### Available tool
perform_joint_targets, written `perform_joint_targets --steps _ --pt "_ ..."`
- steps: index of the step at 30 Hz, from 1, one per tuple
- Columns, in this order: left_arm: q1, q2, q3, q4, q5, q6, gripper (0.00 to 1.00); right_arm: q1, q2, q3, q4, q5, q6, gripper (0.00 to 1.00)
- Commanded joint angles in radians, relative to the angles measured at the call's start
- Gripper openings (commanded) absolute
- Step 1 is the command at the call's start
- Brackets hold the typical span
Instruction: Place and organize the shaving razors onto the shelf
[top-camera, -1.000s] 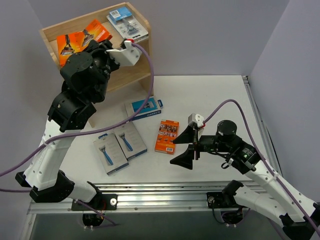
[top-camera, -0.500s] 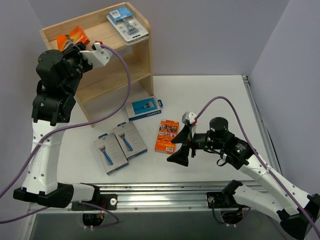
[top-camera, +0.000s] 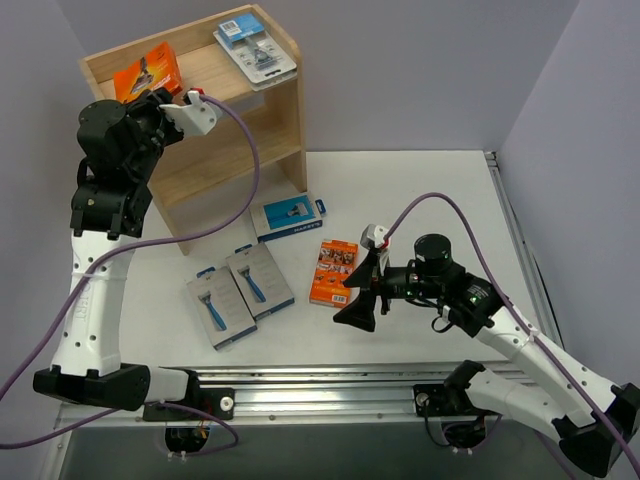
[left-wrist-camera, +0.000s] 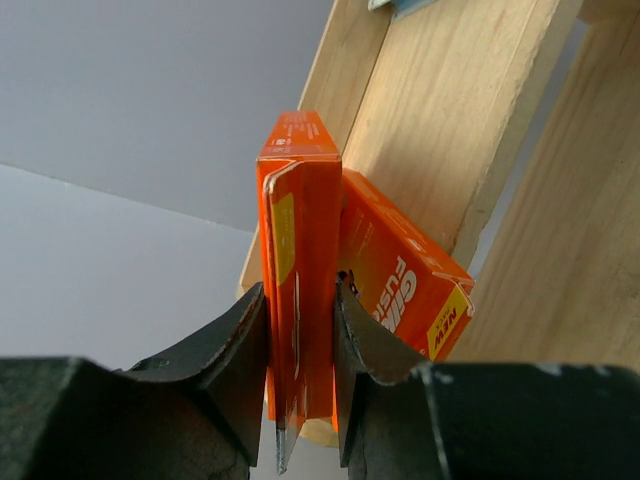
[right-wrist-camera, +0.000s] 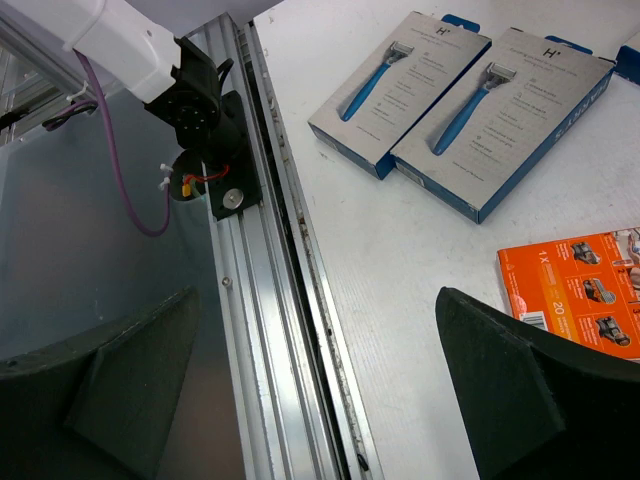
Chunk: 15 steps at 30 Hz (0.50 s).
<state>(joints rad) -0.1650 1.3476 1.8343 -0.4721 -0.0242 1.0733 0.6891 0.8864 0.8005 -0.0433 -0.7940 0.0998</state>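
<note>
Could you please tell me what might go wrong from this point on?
1. The left gripper pinches an orange box standing on its narrow edge at the top of the shelf. Released like that, it may topple.
2. It appears to sit right against the second orange box, which leans and could get shoved.
3. The blister pack seems to overhang the shelf's front, so a jolt might drop it.

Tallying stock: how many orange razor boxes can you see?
3. One held box in the left gripper at the shelf top, a second box beside it, a third box on the table. The left arm may hide more.
</note>
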Motion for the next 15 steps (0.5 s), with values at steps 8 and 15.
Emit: perform_joint_targets --steps 8,15 --pt "0.081 -0.019 -0.145 0.133 -0.028 -0.053 0.22 0.003 0.029 0.040 0.010 0.006 -0.017 1.00" --pt "0.079 -0.022 -0.162 0.174 -0.059 -0.062 0.44 0.000 0.039 0.040 0.008 0.006 -0.012 1.00"
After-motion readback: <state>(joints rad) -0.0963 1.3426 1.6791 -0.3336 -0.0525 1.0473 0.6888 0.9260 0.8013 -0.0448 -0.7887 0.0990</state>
